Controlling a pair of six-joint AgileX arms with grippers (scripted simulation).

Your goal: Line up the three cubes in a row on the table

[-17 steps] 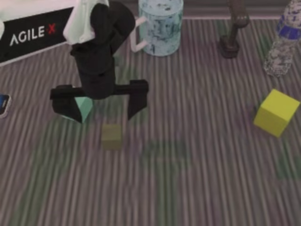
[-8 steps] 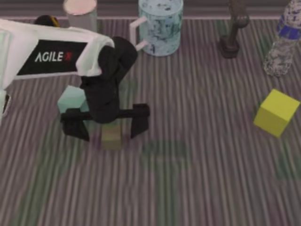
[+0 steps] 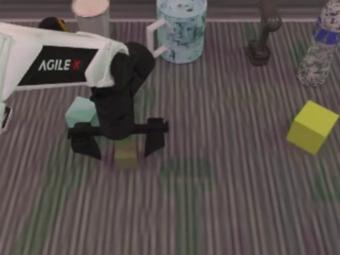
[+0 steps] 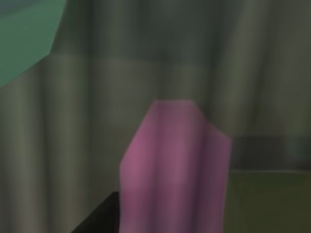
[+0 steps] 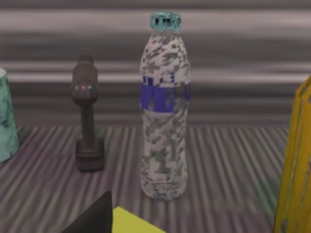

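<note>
Olive-green cube (image 3: 126, 154) between left hand (image 3: 121, 139) fingers, bottle (image 5: 164, 114) upright

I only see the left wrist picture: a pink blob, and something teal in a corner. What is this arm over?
Observer: From above, the left gripper stands open, one finger on either side of the olive-green cube.
Operator: And the teal thing?
Observer: That is the mint-teal cube, beside the gripper, towards the left of the table.
Operator: Is there a third cube?
Observer: Yes, a yellow cube far off at the table's right side, near a bottle.
</note>
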